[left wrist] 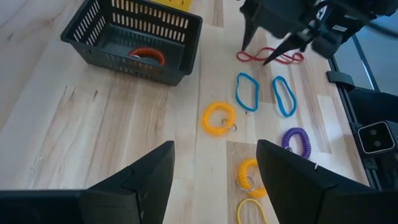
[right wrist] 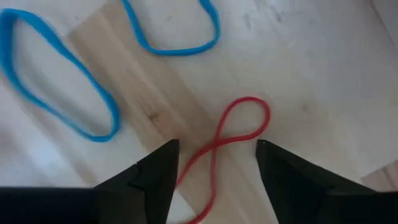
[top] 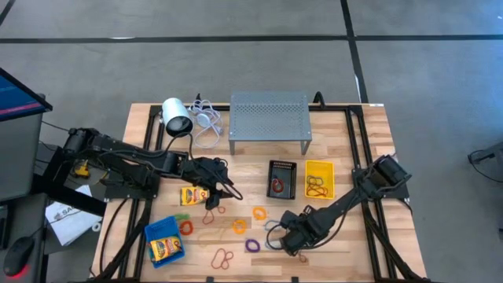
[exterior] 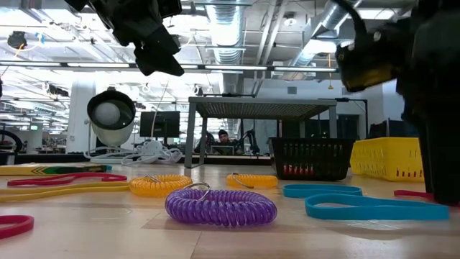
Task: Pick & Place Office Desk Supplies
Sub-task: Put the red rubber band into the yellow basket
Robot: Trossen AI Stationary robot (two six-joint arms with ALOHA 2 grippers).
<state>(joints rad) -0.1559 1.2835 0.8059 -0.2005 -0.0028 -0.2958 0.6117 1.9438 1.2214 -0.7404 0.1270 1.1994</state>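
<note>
A red rubber band (right wrist: 239, 134), twisted into a figure eight, lies flat on the wooden table near its front edge. My right gripper (right wrist: 217, 149) points straight down over it, open, one finger on either side of the band's narrow middle. Two pale blue bands (right wrist: 59, 81) (right wrist: 177, 34) lie just beyond. In the high view my right gripper (top: 292, 247) is at the front, right of centre. My left gripper (top: 232, 191) hovers open with nothing between its fingers, left of centre, beside a yellow crayon box (top: 193, 195).
The black bin (top: 280, 179), holding a red coil, and the yellow bin (top: 319, 179) stand mid-table. The blue bin (top: 165, 242) holds a crayon box at front left. A purple coil (top: 252, 244), orange coils (top: 259, 212) and more bands lie between. A grey stand (top: 269, 118) is behind.
</note>
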